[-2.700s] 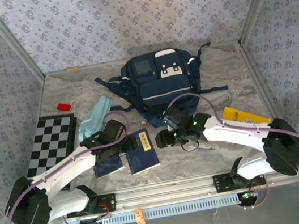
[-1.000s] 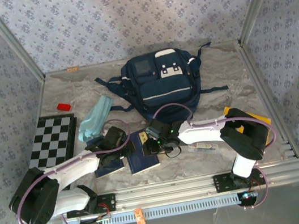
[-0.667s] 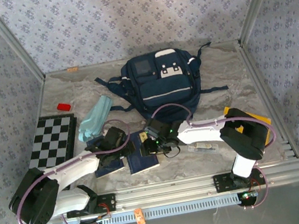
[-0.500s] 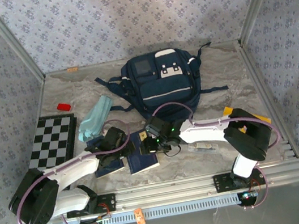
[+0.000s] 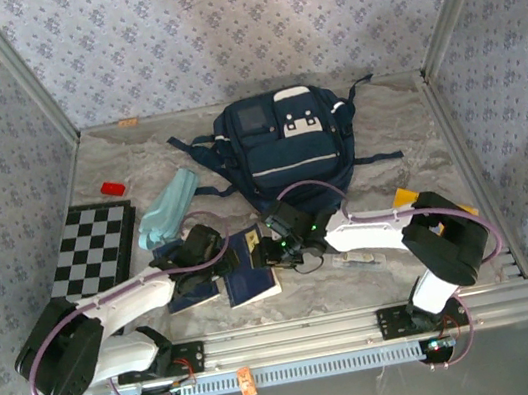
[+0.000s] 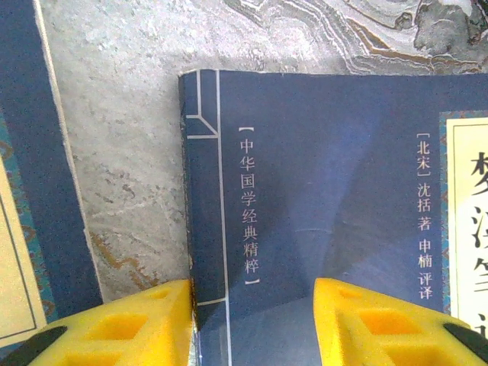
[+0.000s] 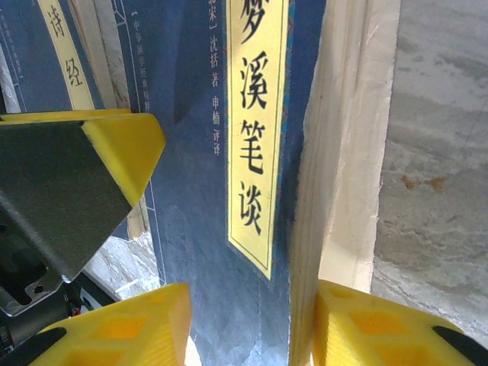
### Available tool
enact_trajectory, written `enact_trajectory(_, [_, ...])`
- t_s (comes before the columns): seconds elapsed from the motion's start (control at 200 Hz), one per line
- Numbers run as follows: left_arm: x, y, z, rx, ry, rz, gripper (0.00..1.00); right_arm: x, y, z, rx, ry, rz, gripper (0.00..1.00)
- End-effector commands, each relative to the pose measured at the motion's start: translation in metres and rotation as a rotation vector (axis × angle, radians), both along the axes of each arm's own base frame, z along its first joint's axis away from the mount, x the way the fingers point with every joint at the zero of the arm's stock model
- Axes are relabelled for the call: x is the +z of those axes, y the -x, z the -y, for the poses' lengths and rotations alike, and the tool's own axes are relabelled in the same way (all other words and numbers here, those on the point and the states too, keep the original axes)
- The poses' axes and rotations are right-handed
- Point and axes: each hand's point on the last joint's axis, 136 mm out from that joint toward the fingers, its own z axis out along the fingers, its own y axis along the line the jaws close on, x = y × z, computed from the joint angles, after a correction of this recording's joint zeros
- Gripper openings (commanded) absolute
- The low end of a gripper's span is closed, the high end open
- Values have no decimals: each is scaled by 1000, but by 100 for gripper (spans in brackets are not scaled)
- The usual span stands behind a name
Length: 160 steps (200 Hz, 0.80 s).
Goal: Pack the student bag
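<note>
Navy-blue student bag (image 5: pixel 283 149) lies at 12 o'clock on the marble desk (image 5: pixel 376 138), close to a navy book (image 5: pixel 250 279) at 6 o'clock. Left jaws, half open, sit over the book's spine. Right jaws straddle its page edge; whether they clamp it cannot be told. A second book (image 5: pixel 191 293) lies just beside at 9 o'clock, with teal cloth (image 5: pixel 169 205) and chessboard (image 5: pixel 91 252) beyond.

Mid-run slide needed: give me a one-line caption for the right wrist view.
Right pincer straddling the page edge of a navy-blue book with a yellow title label, marble table beside.
</note>
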Motion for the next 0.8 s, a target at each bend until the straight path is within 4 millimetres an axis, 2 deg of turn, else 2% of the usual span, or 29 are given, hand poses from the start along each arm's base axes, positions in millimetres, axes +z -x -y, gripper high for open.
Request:
enact_trajectory(0.0, [-25, 23, -17, -7, -72, -83, 45, 14, -1, -6, 0, -71, 10, 40])
enact_trajectory(0.395, [-21, 22, -18, -3, -69, -75, 46, 19, 0, -3, -10, -105, 22, 19])
enact_trajectory(0.58, [-12, 19, -15, -2, -52, -57, 46, 26, -1, -6, -10, -126, 28, 9])
enact_trajectory(0.68, [1, 17, -17, -6, -50, -28, 49, 37, -1, -9, -21, -163, 38, 4])
enact_trajectory(0.795, [35, 9, -16, -29, -22, 63, 53, 49, 0, -8, -19, -187, 56, 0])
